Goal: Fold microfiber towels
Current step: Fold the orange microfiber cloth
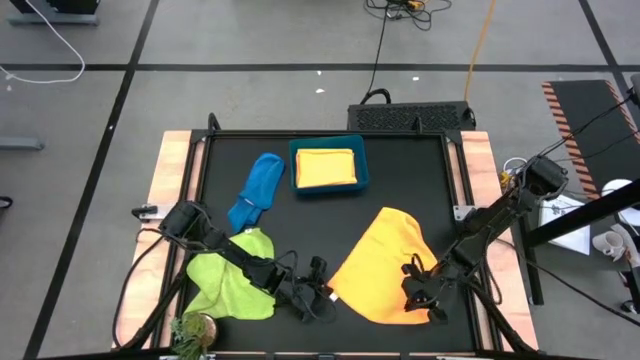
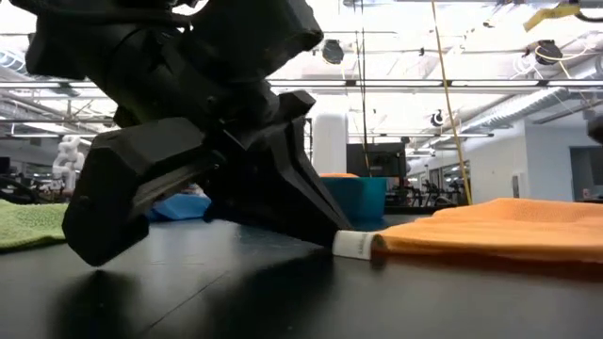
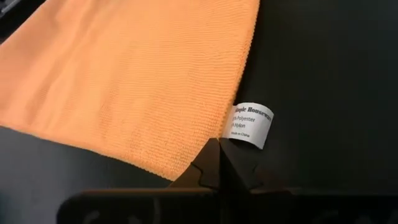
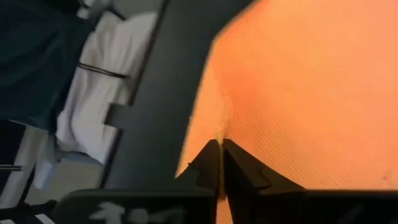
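From above, an orange towel [image 1: 385,265] is seen spread on the black table [image 1: 330,215], towards its near right part. The left gripper [image 1: 322,297] is set at the towel's left corner, its fingers pressed together on the cloth edge. The right gripper [image 1: 425,300] is placed at the towel's near right edge, clenched on a pinch of the fabric. A lime green towel [image 1: 235,280] lies crumpled under the left arm, and a blue towel [image 1: 257,190] is bunched just beyond it. A yellow towel [image 1: 325,167] is kept folded inside a teal bin [image 1: 363,165] at the far side.

At table height, much of the scene is blocked by the left gripper [image 2: 325,226], whose tips are met at a white label [image 2: 356,245] on the orange towel [image 2: 490,231]. The green towel [image 2: 33,224] is seen at the far left, and the bin [image 2: 358,198] behind.

In the left wrist view, the closed fingers [image 3: 217,165] are seen nipping the orange corner [image 3: 124,81] beside the label [image 3: 252,124].

In the right wrist view, the shut fingers [image 4: 221,165] are gathered on a small ridge of orange cloth [image 4: 305,93] near the table edge.
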Robot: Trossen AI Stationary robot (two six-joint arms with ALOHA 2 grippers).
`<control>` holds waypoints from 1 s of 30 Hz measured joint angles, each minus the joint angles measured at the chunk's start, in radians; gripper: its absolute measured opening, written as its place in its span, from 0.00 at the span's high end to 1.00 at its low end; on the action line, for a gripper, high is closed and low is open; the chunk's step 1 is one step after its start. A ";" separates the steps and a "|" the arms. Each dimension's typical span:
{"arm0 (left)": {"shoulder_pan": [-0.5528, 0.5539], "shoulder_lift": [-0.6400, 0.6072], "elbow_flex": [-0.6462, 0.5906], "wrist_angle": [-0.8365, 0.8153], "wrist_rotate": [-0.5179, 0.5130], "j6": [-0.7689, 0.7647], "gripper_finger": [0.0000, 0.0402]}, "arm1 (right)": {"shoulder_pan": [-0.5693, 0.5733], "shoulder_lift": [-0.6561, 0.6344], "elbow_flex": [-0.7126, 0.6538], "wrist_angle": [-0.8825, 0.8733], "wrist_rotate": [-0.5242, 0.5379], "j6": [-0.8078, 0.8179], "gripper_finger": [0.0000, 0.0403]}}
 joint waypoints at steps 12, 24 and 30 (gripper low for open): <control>-0.051 -0.205 0.003 -0.195 -0.170 -0.048 1.00 | -0.023 -0.253 0.000 0.004 0.181 -0.235 1.00; -0.211 -0.490 0.004 -0.302 -0.429 -0.049 1.00 | -0.136 -0.417 0.015 0.149 0.305 -0.430 1.00; -0.294 -0.544 0.034 -0.295 -0.511 -0.011 1.00 | -0.168 -0.407 0.118 0.110 0.304 -0.497 1.00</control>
